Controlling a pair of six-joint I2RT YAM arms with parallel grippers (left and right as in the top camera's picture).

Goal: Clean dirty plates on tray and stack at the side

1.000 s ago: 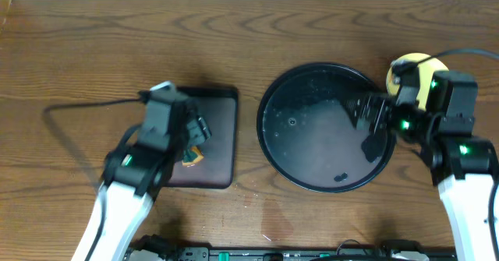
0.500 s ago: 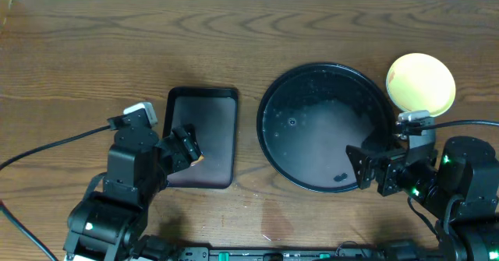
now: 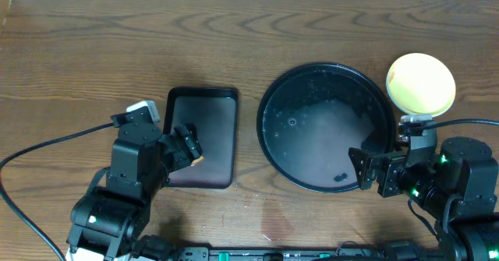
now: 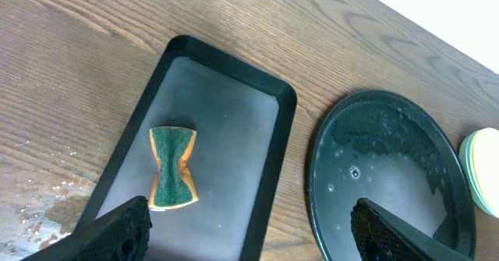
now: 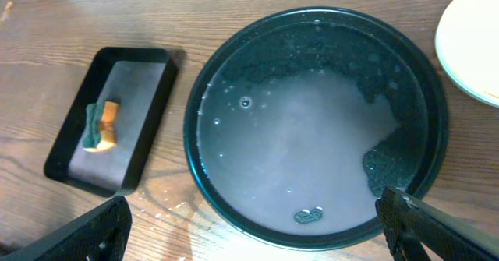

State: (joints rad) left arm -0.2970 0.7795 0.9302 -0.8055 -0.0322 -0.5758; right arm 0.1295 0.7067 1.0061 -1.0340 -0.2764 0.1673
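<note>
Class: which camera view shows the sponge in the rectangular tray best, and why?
The left wrist view: the sponge lies whole, green top and pinched middle clear. The right wrist view shows it small; overhead, the left hand hides most of it.

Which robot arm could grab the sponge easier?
Probably the left. The sponge lies in the small tray, just ahead of the left gripper, which is open. The right gripper sits on the far side of the round tray, farther from it.

We see the tray (image 3: 269,148) right of the table's (image 3: 78,51) centre. The plates (image 3: 421,82) sit just beside it toward the far right corner. A smaller tray (image 3: 210,125) on its left holds a sponge (image 4: 172,167).
</note>
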